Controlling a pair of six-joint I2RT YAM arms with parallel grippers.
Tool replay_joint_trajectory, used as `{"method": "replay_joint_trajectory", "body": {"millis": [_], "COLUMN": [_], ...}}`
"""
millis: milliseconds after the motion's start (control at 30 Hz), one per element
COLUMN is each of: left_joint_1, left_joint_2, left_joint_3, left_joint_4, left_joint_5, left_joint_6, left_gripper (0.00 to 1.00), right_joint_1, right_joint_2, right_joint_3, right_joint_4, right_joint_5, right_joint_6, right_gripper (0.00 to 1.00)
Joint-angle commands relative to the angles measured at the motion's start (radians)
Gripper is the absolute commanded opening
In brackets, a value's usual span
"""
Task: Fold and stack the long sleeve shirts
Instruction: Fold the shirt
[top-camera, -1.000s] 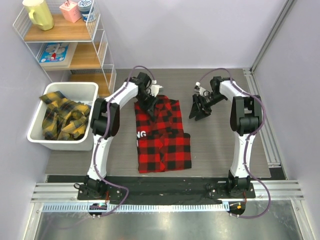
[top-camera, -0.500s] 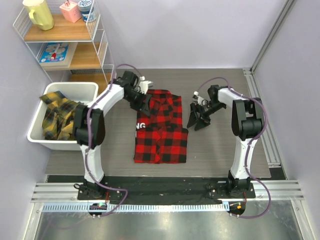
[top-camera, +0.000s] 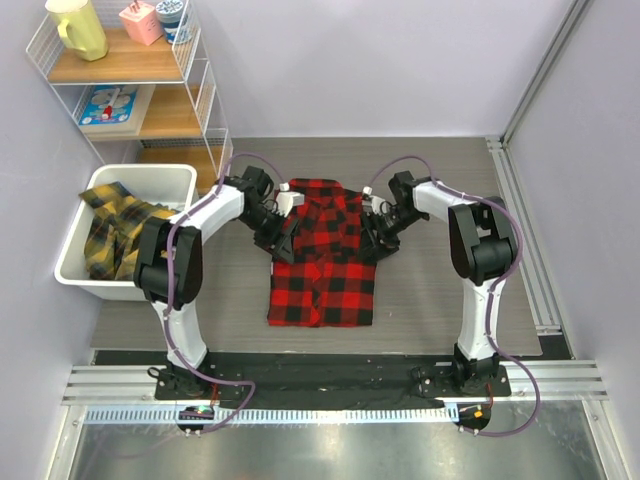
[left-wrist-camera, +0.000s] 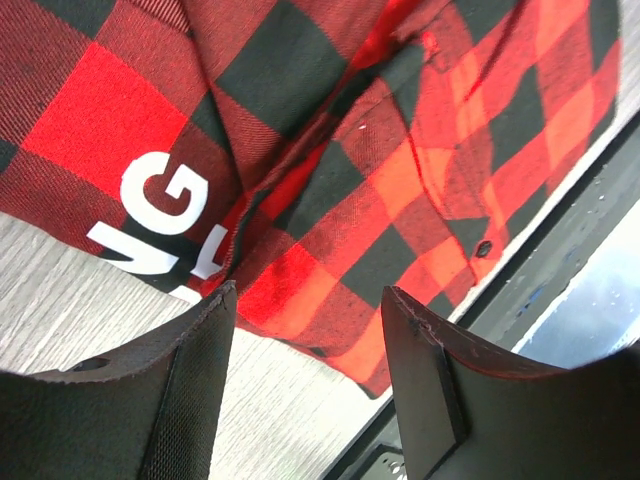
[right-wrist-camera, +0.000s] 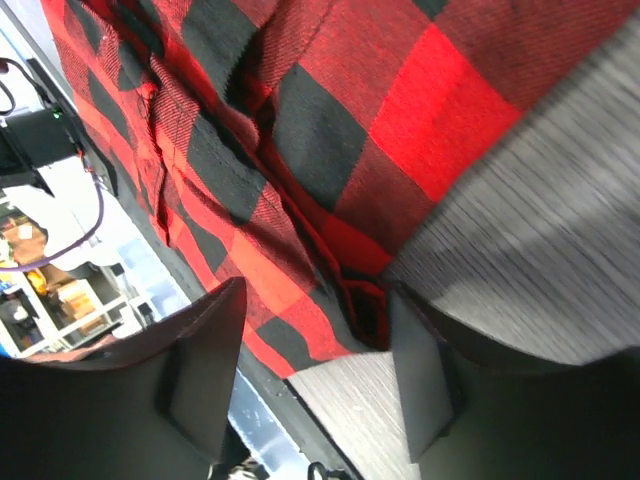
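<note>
We see the red-and-black shirt (top-camera: 322, 255) lying flat mid-counter (top-camera: 430, 300). The left tool (top-camera: 283, 232) is at its nine o'clock edge and the right tool (top-camera: 378, 235) at three o'clock. Both have jaws apart, seemingly gripping nothing. The flannel looks soft and limp, so we would pinch its side edges.

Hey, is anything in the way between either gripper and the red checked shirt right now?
Nothing visible. The left gripper and right gripper, both open, are already at opposite side edges of the red shirt.
</note>
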Motion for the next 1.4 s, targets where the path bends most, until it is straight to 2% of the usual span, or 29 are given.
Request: {"method": "replay_joint_trajectory", "body": {"millis": [0,67,233,300,333,400,433,500,533,700,833,867,933,967,1000,1100,1367], "left_joint_1": [-0.002,-0.004,-0.011,-0.016,-0.019,-0.019,-0.021,-0.019,-0.016,0.039,0.053,0.053,0.051,0.05,0.048,0.041,0.01], "left_joint_2": [0.013,0.014,0.019,0.021,0.022,0.008,0.001,-0.024,-0.051,-0.189,-0.252,-0.251,-0.237,-0.193,-0.168,-0.067,0.01], "left_joint_3": [0.008,0.002,-0.015,-0.013,-0.013,-0.013,-0.015,-0.024,-0.027,-0.082,-0.11,-0.113,-0.113,-0.096,-0.078,-0.015,-0.004], "left_joint_4": [-0.036,-0.042,-0.042,-0.053,-0.064,-0.091,-0.102,-0.12,-0.14,-0.15,-0.122,-0.082,-0.027,-0.012,-0.002,-0.004,0.031], "left_joint_5": [-0.028,-0.059,-0.066,-0.042,-0.03,0.013,0.03,0.052,0.059,0.124,0.06,0.047,0.011,-0.002,-0.003,-0.023,-0.157], "left_joint_6": [0.044,0.047,0.051,0.06,0.068,0.092,0.105,0.125,0.128,0.119,0.114,0.105,0.082,0.055,0.048,0.025,-0.015], "left_gripper": [0.59,0.57,0.57,0.53,0.43,0.31,0.16,0.0,0.0,0.0,0.0,0.06,0.33,0.35,0.43,0.47,0.53], "right_joint_1": [0.021,0.033,0.062,0.076,0.081,0.091,0.096,0.104,0.107,0.107,0.108,0.107,0.108,0.108,0.11,0.108,0.107], "right_joint_2": [-0.009,-0.014,-0.024,-0.026,-0.032,-0.04,-0.046,-0.063,-0.067,-0.122,-0.112,-0.098,-0.058,-0.049,-0.043,-0.044,-0.044], "right_joint_3": [0.032,0.038,0.037,0.037,0.038,0.041,0.044,0.06,0.066,0.107,0.133,0.147,0.173,0.193,0.198,0.178,0.093], "right_joint_4": [0.032,0.033,0.033,0.033,0.032,0.032,0.029,0.029,0.029,0.027,0.024,0.016,-0.026,-0.063,-0.076,-0.086,-0.065], "right_joint_5": [0.01,0.008,-0.009,-0.012,-0.016,-0.024,-0.03,-0.036,-0.039,-0.136,-0.18,-0.179,-0.165,-0.161,-0.142,-0.107,0.016], "right_joint_6": [0.009,0.003,-0.016,-0.034,-0.042,-0.072,-0.085,-0.106,-0.124,-0.175,-0.214,-0.226,-0.255,-0.273,-0.281,-0.304,-0.327], "right_gripper": [0.53,0.45,0.34,0.25,0.16,0.08,0.03,0.01,0.01,0.01,0.01,0.01,0.01,0.01,0.01,0.01,0.01]}}
